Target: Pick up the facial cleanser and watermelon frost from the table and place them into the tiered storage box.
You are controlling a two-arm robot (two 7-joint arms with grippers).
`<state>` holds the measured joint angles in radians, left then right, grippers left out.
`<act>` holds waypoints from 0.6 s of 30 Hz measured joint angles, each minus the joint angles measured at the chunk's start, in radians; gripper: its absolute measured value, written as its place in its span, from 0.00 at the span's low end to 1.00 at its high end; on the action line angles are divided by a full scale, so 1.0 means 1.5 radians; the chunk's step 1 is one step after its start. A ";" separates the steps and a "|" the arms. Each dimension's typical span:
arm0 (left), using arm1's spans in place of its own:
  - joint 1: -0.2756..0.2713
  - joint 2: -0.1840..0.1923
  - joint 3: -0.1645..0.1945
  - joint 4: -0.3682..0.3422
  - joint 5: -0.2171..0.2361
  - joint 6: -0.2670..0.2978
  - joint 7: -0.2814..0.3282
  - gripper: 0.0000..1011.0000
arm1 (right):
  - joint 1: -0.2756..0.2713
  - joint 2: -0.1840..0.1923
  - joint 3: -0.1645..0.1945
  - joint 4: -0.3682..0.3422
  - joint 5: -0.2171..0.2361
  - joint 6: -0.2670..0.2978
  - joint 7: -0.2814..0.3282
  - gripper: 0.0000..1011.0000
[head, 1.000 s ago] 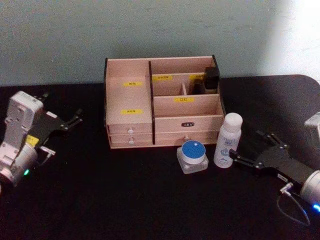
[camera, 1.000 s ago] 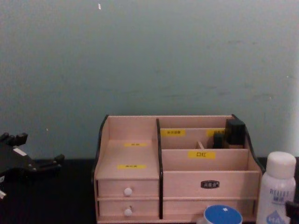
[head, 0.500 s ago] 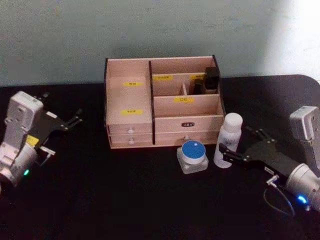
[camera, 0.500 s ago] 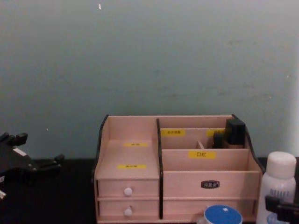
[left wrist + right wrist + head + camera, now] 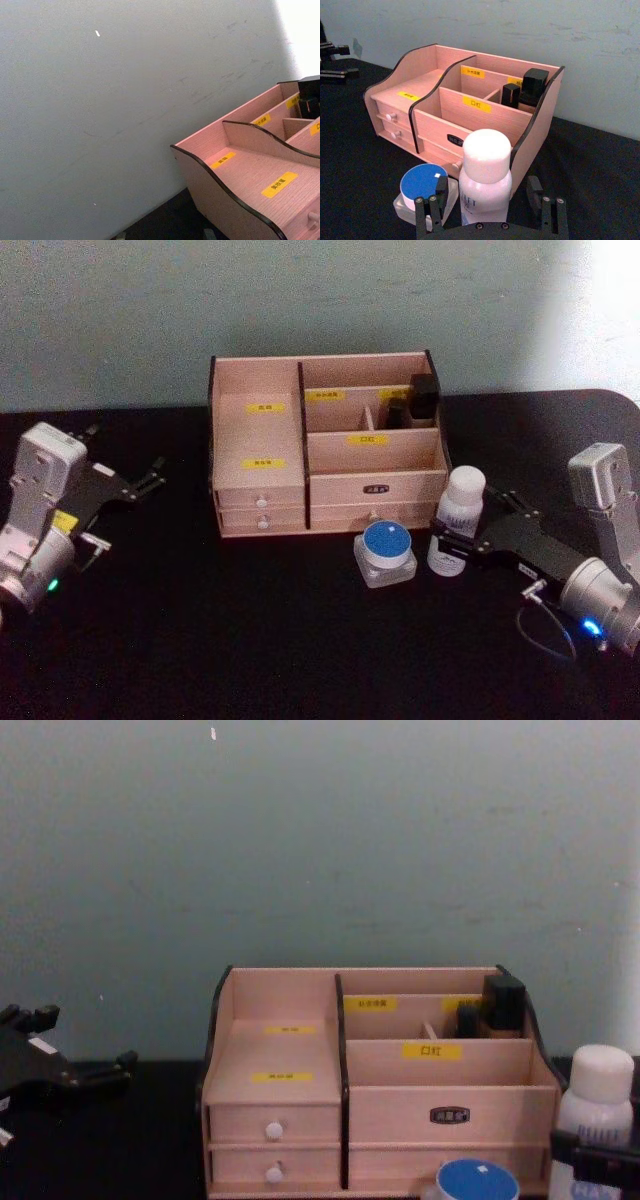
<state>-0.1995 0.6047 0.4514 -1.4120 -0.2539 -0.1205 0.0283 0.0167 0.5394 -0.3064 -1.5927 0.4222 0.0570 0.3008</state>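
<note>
The right claw [image 5: 487,192] straddles the facial cleanser [image 5: 486,160], unclenched; the bottle stands on the surface [image 5: 250,640] before the tiered storage box [image 5: 262,485], just beside the watermelon frost [image 5: 386,550]. Clench squarely mid-body, then lift straight, sparing the jar. The left claw [image 5: 158,472] idles spread, far left
</note>
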 joint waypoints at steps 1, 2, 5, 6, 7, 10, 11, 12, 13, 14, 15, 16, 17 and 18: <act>0.000 0.000 0.000 0.000 0.000 0.000 0.000 0.99 | 0.001 -0.002 0.000 0.001 -0.002 0.001 0.001 0.99; 0.000 0.000 0.000 0.000 0.000 0.000 0.000 0.99 | 0.002 -0.003 0.000 0.003 -0.004 0.001 0.001 0.99; 0.000 0.000 0.000 0.000 0.000 0.000 0.000 0.99 | 0.003 -0.004 0.000 0.004 -0.005 0.002 0.002 0.99; 0.000 0.000 0.000 0.000 0.000 0.000 0.000 0.99 | 0.003 -0.004 0.000 0.004 -0.005 0.002 0.001 0.99; 0.000 0.000 0.000 0.000 0.000 0.000 0.000 0.99 | 0.003 -0.004 0.000 0.004 -0.005 0.002 0.001 0.99; 0.000 0.000 0.000 0.000 0.000 0.000 0.000 0.99 | 0.002 -0.003 0.000 0.003 -0.005 0.002 0.001 0.99; 0.000 0.000 0.000 0.000 0.000 0.000 0.000 0.99 | 0.002 -0.003 0.000 0.003 -0.005 0.002 0.001 0.99; 0.000 0.000 0.000 0.000 0.000 0.000 0.000 0.99 | 0.002 -0.003 0.000 0.003 -0.004 0.002 0.001 0.99; 0.000 0.000 0.000 0.000 0.000 0.000 0.000 0.99 | 0.002 -0.003 0.000 0.003 -0.004 0.002 0.001 0.99; 0.000 0.000 0.000 0.000 0.000 0.000 0.000 0.99 | 0.002 -0.002 0.000 0.003 -0.004 0.002 0.001 0.99; 0.000 0.000 0.000 0.000 0.000 0.000 0.000 0.99 | 0.002 -0.002 0.000 0.002 -0.004 0.001 0.001 0.99; 0.000 0.000 0.000 0.000 0.000 0.000 0.000 0.99 | 0.001 -0.002 0.000 0.002 -0.004 0.001 0.001 0.97; 0.000 0.000 0.000 0.000 0.000 0.000 0.000 0.99 | 0.001 -0.002 0.000 0.002 -0.004 0.001 0.001 0.95; 0.000 0.000 0.000 0.000 0.000 0.000 0.000 0.99 | 0.001 -0.002 0.000 0.002 -0.003 0.001 0.001 0.91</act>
<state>-0.1996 0.6047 0.4514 -1.4120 -0.2539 -0.1205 0.0283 0.0188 0.5366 -0.3063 -1.5899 0.4172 0.0589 0.3017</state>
